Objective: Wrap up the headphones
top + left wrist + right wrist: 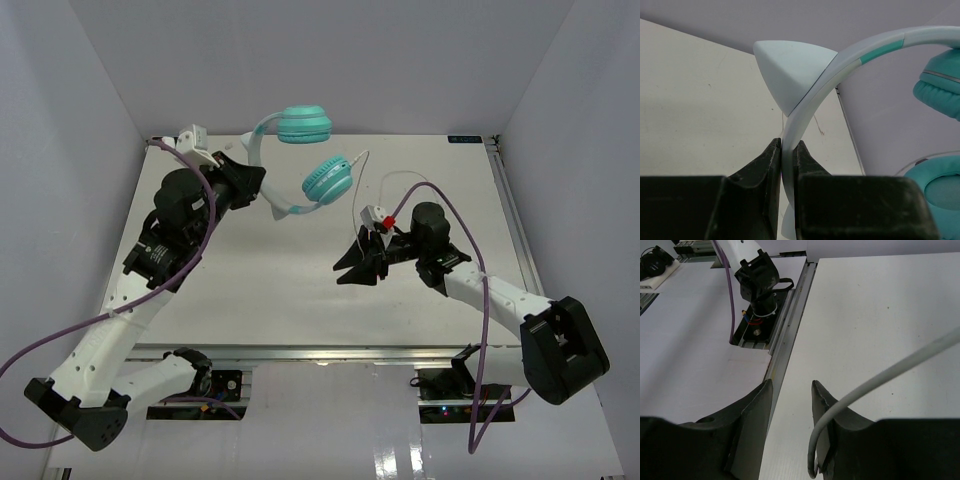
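From above we see the small headphones (pixel 303 124) with round teal ear cups raised over the far left of the white table (pixel 250 300). Only the left wrist view shows how: the left gripper (pixel 786 146) pinches their pale curved headband (pixel 807 112) between its black fingers. The right wrist view shows the right gripper (pixel 792 386) with its jaws apart and the thin white cord (pixel 890 371) lying against one finger, unpinched.
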